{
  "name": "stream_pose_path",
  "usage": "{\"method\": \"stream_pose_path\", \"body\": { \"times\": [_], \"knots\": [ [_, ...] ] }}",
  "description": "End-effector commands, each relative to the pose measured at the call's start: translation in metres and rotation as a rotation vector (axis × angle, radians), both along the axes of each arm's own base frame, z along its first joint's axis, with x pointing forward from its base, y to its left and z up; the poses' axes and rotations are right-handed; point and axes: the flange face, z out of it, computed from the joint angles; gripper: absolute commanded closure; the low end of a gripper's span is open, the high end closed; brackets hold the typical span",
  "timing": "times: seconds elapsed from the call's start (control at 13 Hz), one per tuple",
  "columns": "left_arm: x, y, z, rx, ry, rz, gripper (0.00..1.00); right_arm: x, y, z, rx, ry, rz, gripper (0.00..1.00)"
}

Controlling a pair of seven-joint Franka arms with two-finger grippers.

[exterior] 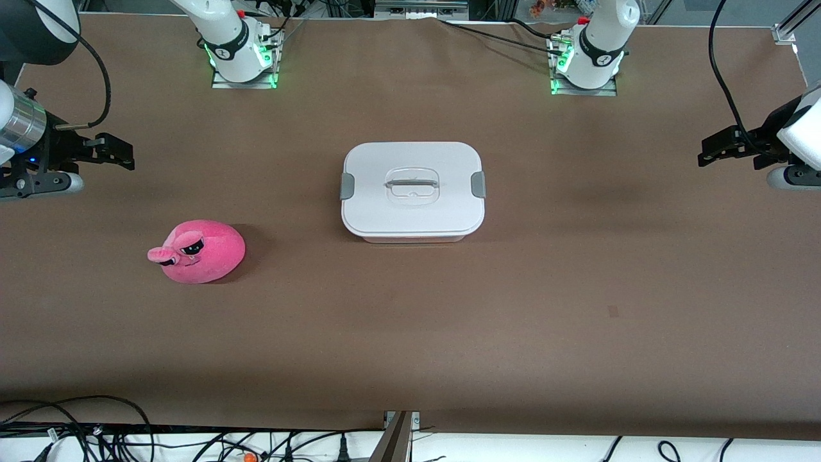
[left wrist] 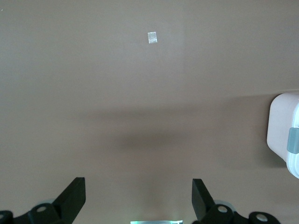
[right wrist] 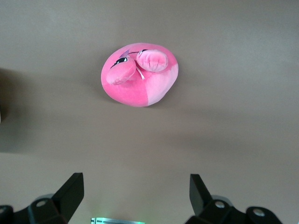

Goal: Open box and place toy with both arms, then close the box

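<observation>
On the brown table (exterior: 577, 289), the lidded box (exterior: 412, 190) sits between both spread, empty pincers, left gripper (exterior: 712, 149) and right gripper (exterior: 122, 154), the toy (exterior: 202, 250) lying near the right one.

My box (exterior: 412, 191) sits shut mid-table, white lid flat on its pale pinkish base, grey clips at both ends. My toy (exterior: 203, 250), a hot-pink plush blob with droopy eyes, lies toward the right arm's end, slightly nearer the front camera.
</observation>
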Motion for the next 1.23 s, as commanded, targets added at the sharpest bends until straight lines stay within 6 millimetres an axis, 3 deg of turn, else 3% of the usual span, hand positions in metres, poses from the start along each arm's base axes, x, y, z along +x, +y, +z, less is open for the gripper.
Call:
{"method": "stream_pose_path", "body": {
  "times": [0.0,0.69,0.92,1.15],
  "knots": [
    [-0.011,-0.002,0.008,-0.019,-0.005,0.014,0.00,0.003,-0.002,0.006,-0.008,-0.003,-0.016,0.00],
    [-0.010,-0.019,0.005,-0.023,0.018,-0.015,0.00,0.003,-0.002,0.006,-0.008,-0.005,-0.016,0.00],
    [-0.011,-0.036,0.006,-0.022,0.017,-0.032,0.00,0.003,-0.001,0.007,-0.008,-0.010,-0.014,0.00],
    [-0.012,-0.066,0.004,-0.013,0.025,-0.103,0.00,0.003,-0.001,0.006,-0.007,-0.007,-0.016,0.00]
  ]
}}
